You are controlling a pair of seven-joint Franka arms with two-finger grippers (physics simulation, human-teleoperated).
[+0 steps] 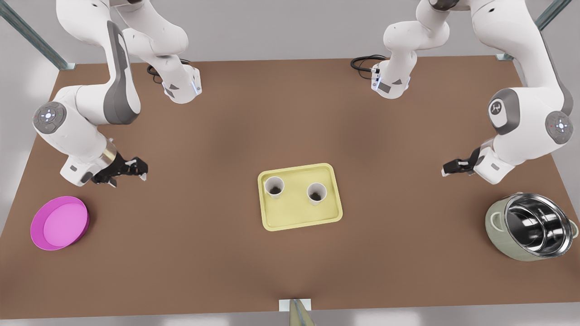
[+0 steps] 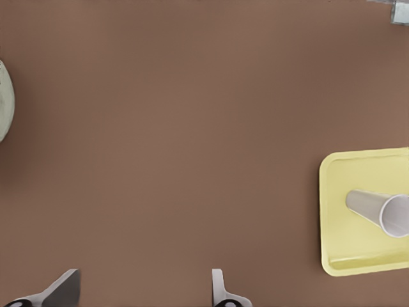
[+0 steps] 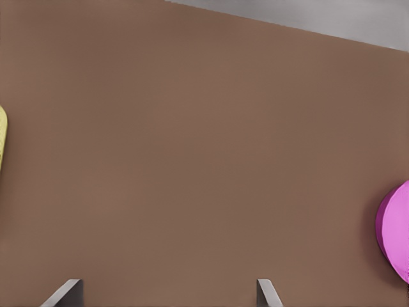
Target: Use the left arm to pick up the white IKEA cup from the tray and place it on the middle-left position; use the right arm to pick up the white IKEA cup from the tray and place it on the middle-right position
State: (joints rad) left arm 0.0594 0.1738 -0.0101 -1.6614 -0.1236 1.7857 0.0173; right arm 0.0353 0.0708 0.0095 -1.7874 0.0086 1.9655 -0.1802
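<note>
A pale yellow tray (image 1: 294, 218) lies at the table's middle. Two white cups stand upright in it, one (image 1: 274, 186) toward the front view's left and one (image 1: 316, 193) toward its right. My left gripper (image 1: 141, 170), on the arm near the steel pot, hangs open and empty over bare table well to the right of the tray. In the left wrist view its gripper (image 2: 144, 297) faces bare tabletop, with the tray (image 2: 339, 224) and one cup (image 2: 380, 211) off to one side. My right gripper (image 1: 447, 169) hangs open and empty, well left of the tray, and the right wrist view shows it (image 3: 166, 297) over brown tabletop.
A round magenta bowl (image 1: 60, 222) sits near the front view's left edge and also appears in the right wrist view (image 3: 396, 230). A steel pot in a pale green shell (image 1: 532, 225) stands at the right. Wide brown tabletop lies between each gripper and the tray.
</note>
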